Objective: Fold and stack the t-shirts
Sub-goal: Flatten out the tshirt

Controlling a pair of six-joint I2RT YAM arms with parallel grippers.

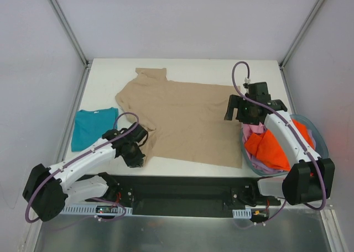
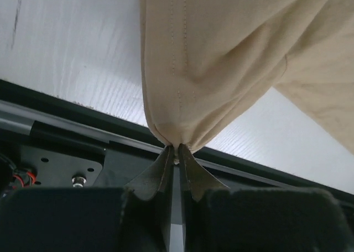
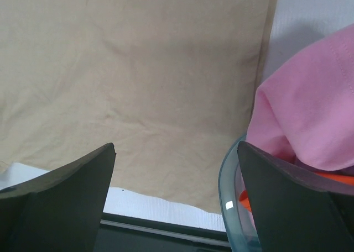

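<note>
A large tan t-shirt [image 1: 185, 116] lies spread over the middle of the white table. My left gripper [image 1: 134, 153] is shut on its near left sleeve edge, which shows bunched between the tips in the left wrist view [image 2: 188, 69]. A folded teal t-shirt [image 1: 92, 126] lies at the left. My right gripper [image 1: 237, 109] is open and empty above the tan shirt's right edge [image 3: 138, 80], beside the basket. Orange [image 1: 272, 148], pink [image 3: 310, 108] and lavender [image 1: 260, 164] shirts lie in the basket.
A round blue-grey basket [image 1: 320, 135] stands at the right table edge; its rim [image 3: 225, 185] is close to my right finger. A black rail [image 1: 182, 194] runs along the near edge. White walls enclose the table.
</note>
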